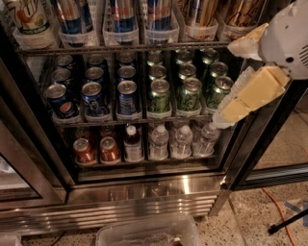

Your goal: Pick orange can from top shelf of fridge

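The fridge (144,192) stands open in front of me, with a stainless-steel base and wire racks. The top shelf (120,48) carries clear trays of tall slim cans. Copper-orange cans with gold-brown striping (201,11) stand in the trays at the right end, cut off by the top edge of the view. My gripper (230,81), white with cream fingers, hangs at the right in front of the door frame. It is below and to the right of the orange cans, level with the green cans. It is open and empty.
Blue cans (94,96) and green cans (160,94) fill the middle rack. Short reddish cans (84,150) and water bottles (159,141) stand on the bottom rack. A clear plastic bin (149,231) sits on the floor in front. An orange cable (279,211) runs at the right.
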Controlling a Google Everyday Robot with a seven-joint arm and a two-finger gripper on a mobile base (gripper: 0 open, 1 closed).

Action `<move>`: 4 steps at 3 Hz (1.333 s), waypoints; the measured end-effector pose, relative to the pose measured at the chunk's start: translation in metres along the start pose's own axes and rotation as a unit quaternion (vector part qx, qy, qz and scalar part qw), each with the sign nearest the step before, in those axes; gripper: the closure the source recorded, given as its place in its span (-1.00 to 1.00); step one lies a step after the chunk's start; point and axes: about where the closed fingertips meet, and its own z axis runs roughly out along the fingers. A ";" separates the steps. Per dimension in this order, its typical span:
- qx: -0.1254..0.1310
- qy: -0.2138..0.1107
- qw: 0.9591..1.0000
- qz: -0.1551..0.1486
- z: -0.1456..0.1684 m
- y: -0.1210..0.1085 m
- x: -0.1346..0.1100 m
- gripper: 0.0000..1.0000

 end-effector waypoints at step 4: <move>0.102 -0.121 0.986 -0.052 0.073 -0.014 -0.011 -1.00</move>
